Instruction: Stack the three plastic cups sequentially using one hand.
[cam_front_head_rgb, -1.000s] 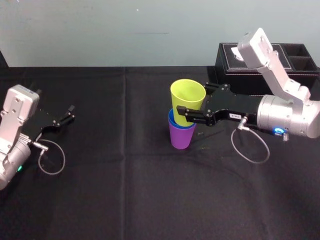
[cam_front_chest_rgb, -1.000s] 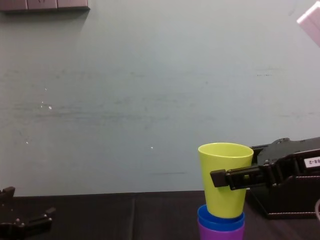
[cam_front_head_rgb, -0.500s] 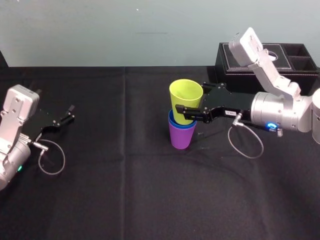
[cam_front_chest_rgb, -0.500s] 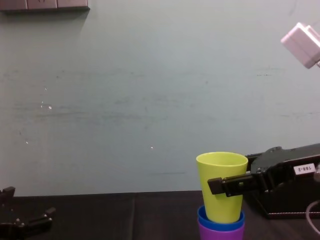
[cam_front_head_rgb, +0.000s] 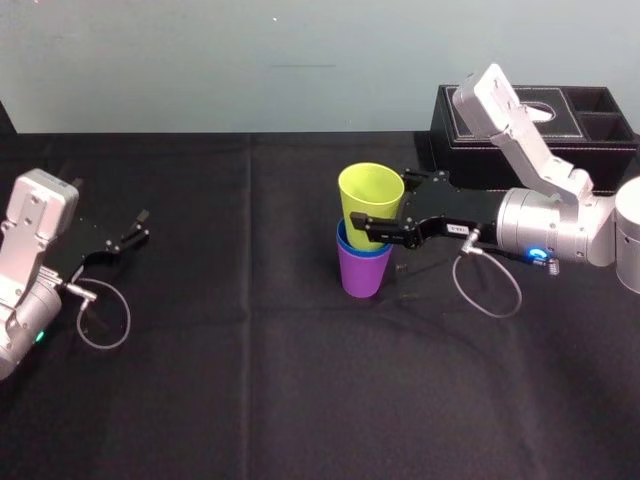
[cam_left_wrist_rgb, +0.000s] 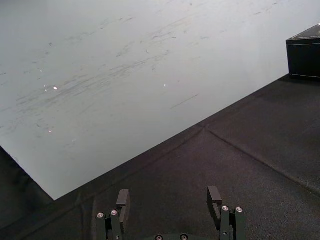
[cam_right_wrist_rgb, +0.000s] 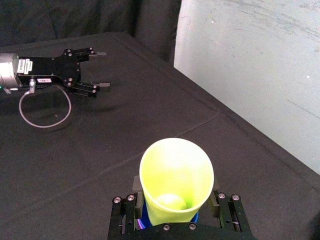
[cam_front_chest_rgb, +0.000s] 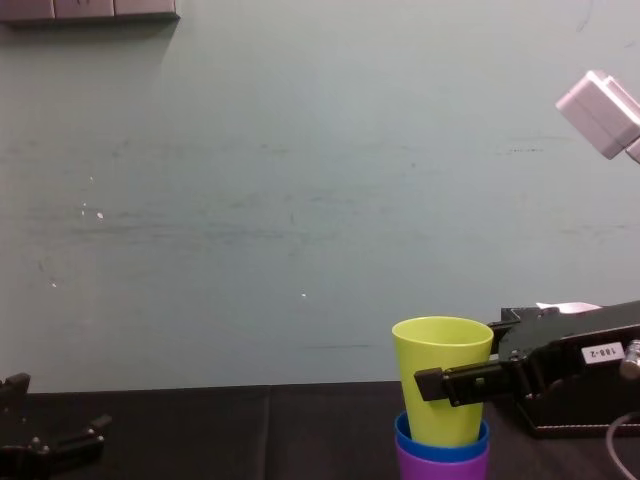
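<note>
Yellow-green cup (cam_front_head_rgb: 371, 196) in right tool (cam_front_head_rgb: 382, 206)

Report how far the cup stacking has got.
Done: blue cup sits nested in the purple cup. In hand: right gripper shut on the yellow-green cup, its base inside the blue one. Remaining: release and withdraw. Left gripper lies open, idle, at the table's left.

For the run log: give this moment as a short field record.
stack: yellow-green cup in blue cup, blue cup in purple cup, upright on the table
right gripper: jaws shut on the yellow-green cup's sides
left gripper: parked at the table's left, jaws open
nearby: black tissue box behind the right arm
</note>
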